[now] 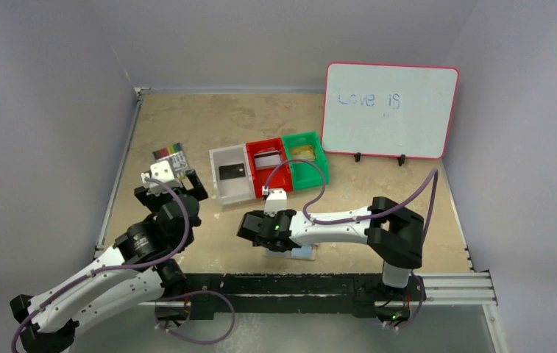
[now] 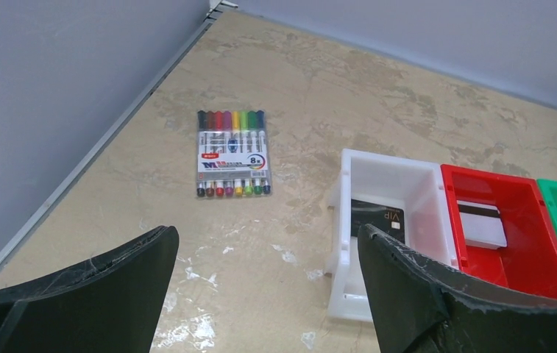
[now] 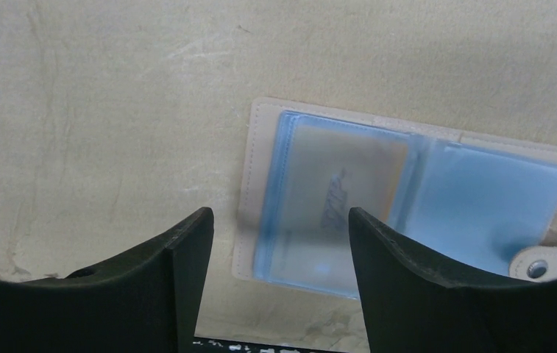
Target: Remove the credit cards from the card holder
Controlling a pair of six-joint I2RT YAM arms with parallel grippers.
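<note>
White bin (image 1: pixel 216 173) left of red bin (image 1: pixel 263 144) held a black card (image 1: pixel 232 171), red bin a silver card (image 1: pixel 266 159). Left claw (image 2: pixel 264 235) and right claw (image 3: pixel 279 213) gaped; card holder (image 3: pixel 474 206) lay open.

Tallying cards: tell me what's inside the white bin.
A black card marked VIP lies flat in the white bin. In the wrist view a finger of the left end effector covers its near edge; anything beneath it is hidden.
</note>
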